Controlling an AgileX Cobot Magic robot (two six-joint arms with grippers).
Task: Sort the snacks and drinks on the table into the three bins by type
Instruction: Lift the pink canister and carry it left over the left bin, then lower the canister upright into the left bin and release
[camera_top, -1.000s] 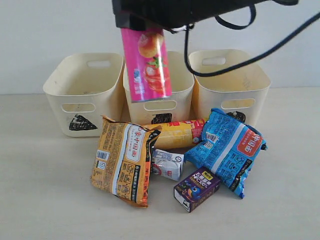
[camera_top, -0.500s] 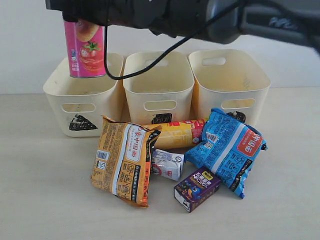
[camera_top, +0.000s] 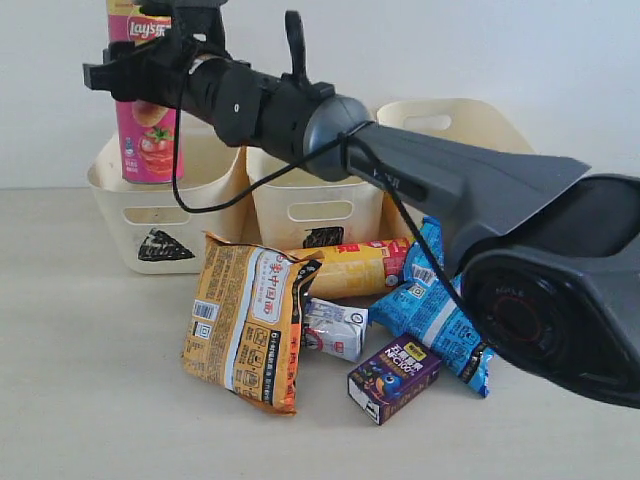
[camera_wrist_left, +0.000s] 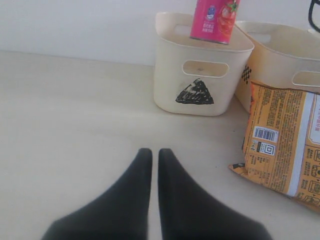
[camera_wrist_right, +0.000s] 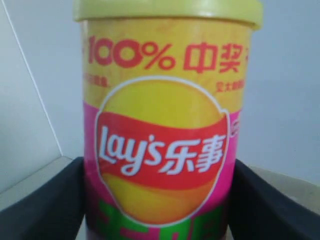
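since half a second ago the pink tube (camera_top: 147, 145) has sunk lower over the triangle bin (camera_top: 205, 215), upright, its base now about level with the rim, and the right arm (camera_top: 450, 190) has swung broadly across the exterior view. the right gripper (camera_top: 140, 72) is clamped on the tube's upper part. we judge the tube light and stiff, with a smooth, rather slippery wrap. a squeeze across the round body, as here, suits it, though a loose hold could let it slide. nothing stands between its base and the bin's opening. the middle bin (camera_top: 320, 210) sits just beside. on the table (camera_top: 80, 400) in front lie the orange bag (camera_top: 245, 325), yellow-orange tube (camera_top: 350, 268), white and blue carton (camera_top: 335, 330), dark purple carton (camera_top: 393, 378) and blue bag (camera_top: 430, 300), the last partly behind the arm.

from the left wrist we see the left gripper (camera_wrist_left: 154, 151) low over bare table, fingers pressed together on nothing. the triangle bin (camera_wrist_left: 200, 65) stands ahead with the pink tube (camera_wrist_left: 215, 20) above its opening, and the orange bag (camera_wrist_left: 285, 150) lies near.

from the right wrist, black fingers (camera_wrist_right: 45, 205) press both sides of the pink tube (camera_wrist_right: 160, 150) below its yellow lid (camera_wrist_right: 165, 10). the bin underneath is hidden.
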